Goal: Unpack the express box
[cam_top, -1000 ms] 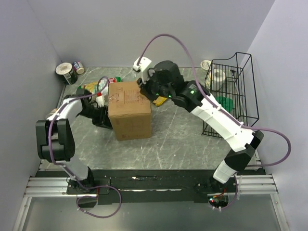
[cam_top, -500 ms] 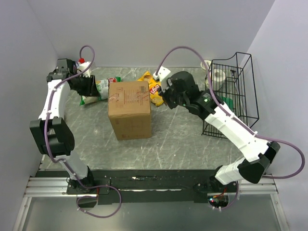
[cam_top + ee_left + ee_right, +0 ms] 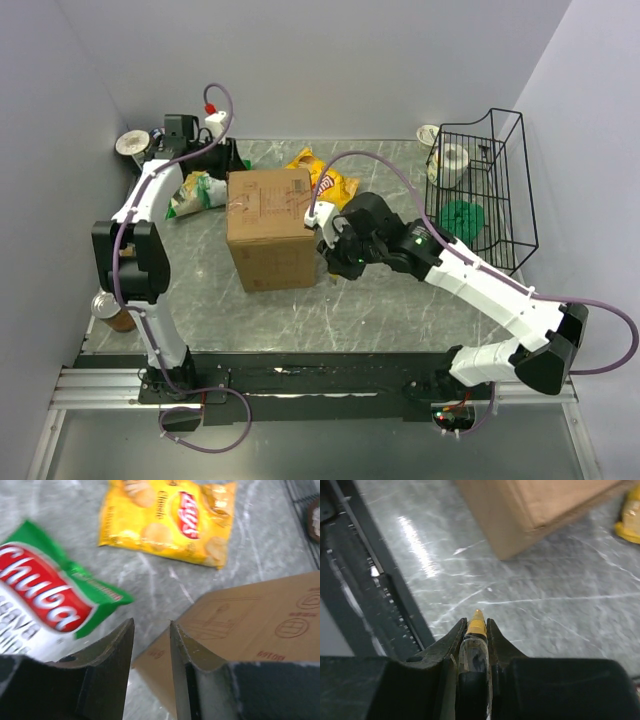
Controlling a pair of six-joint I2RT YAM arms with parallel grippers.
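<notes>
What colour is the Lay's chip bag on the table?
The bag is yellow with a red logo; it shows best in the left wrist view.

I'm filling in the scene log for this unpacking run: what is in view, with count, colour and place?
express box: one, brown, mid-table, flaps closed
chip bag: one, yellow, behind the box
snack bag: one, green and white, left of the box
wire basket: one, black, right side
white roll: one, inside the basket
green item: one, inside the basket, kind unclear
corner can: at least one, dark, far left corner
brownish can: one, left edge
table: one, grey marbled
tool: one, clear with a yellow tip, in the right gripper
left gripper: open, empty, over the box's far left corner
right gripper: shut on the tool, right of the box
</notes>
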